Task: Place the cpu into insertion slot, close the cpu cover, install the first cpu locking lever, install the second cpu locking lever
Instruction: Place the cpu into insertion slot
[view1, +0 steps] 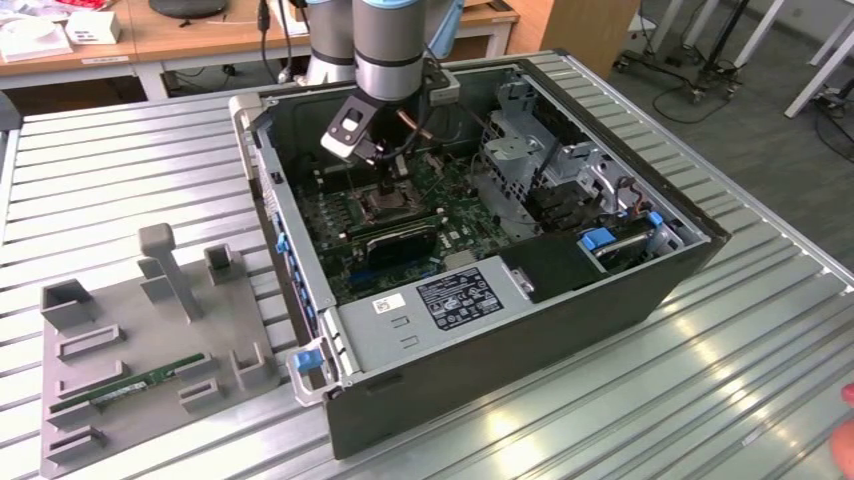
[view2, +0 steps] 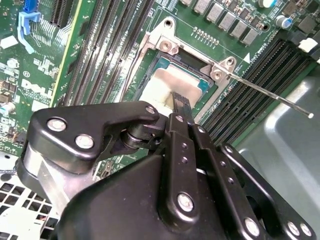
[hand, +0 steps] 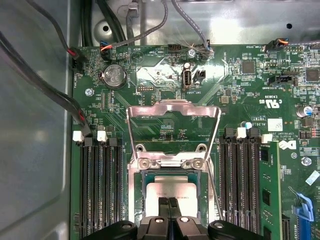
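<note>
JAWS: narrow, tips together on cpu (hand: 152, 200) top, gripping nothing | CPU: in socket (hand: 141, 192), just above centre of exterior view | cpu cover (hand: 173, 106): raised open | RISK: off-centre tip pressure may tilt cpu, damaging socket.

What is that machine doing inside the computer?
A robot arm reaches down into an open computer case. Its end effector, fingers together, is right at the top of the cpu, which sits in the socket on the green board. The cpu cover is flipped up, not yet closed.
</note>
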